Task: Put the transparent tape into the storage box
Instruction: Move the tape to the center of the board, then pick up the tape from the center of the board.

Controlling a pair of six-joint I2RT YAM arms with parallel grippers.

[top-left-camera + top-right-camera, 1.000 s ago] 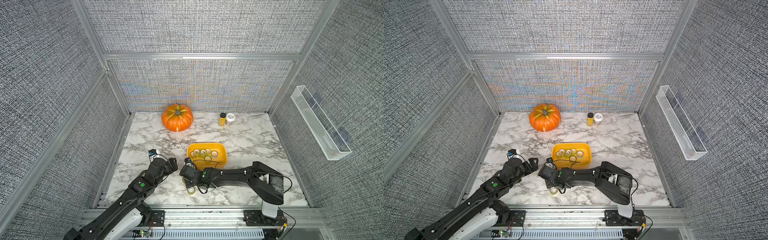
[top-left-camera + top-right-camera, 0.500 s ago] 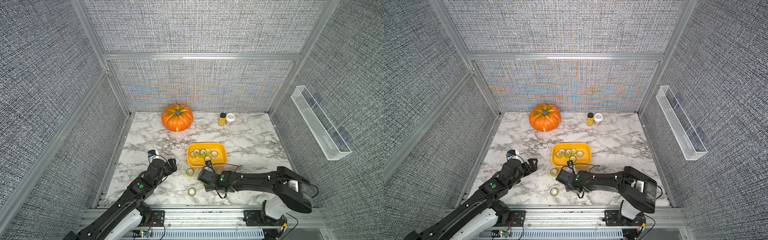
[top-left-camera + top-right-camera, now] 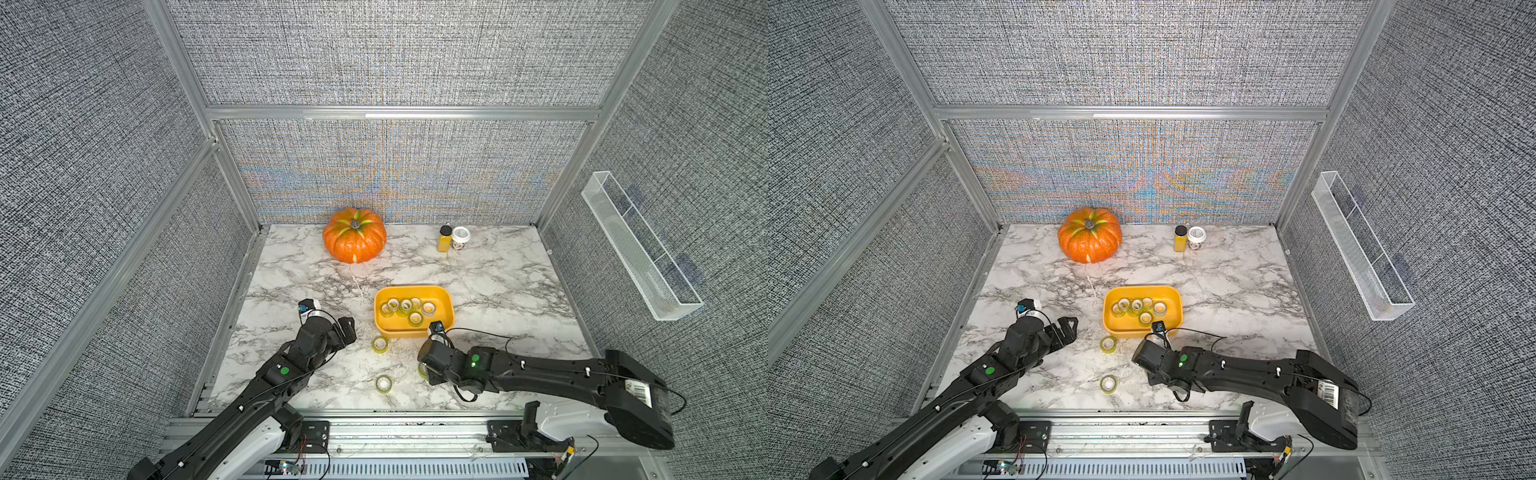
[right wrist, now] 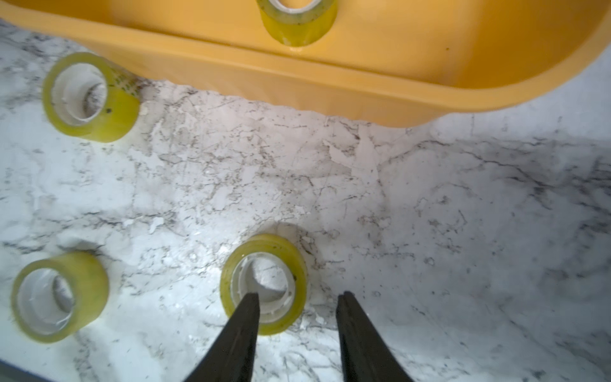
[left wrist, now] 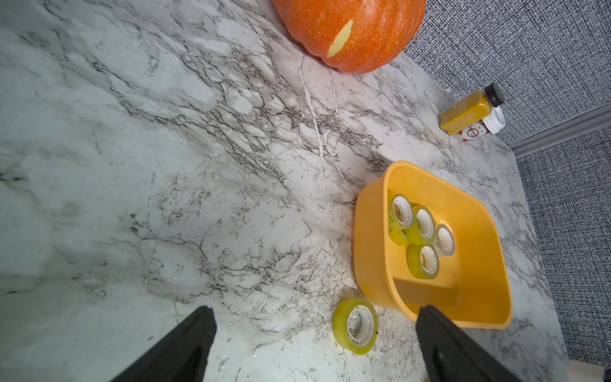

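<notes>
Ops: Right arm pose?
Me: I've got it stretched low along the desk (image 3: 498,291) front. The right gripper (image 4: 296,294) is tipped down and narrowly parted, one finger (image 4: 238,330) over the core of a tape roll (image 4: 264,251), gripping nothing. The roll sits near the tub (image 4: 297,86).
Ops: Left?
Me: Left gripper (image 5: 316,309) wide, empty, near a second roll (image 5: 355,325). Six rolls (image 3: 405,305) in tub.

Clear tape rolls (image 3: 405,306) and the yellow-orange storage tub (image 3: 444,305)
A cluster sits inside, rings yellowish-green with pale cores — three more rolls (image 4: 263,284) lie flat outside, near its wall.
</notes>
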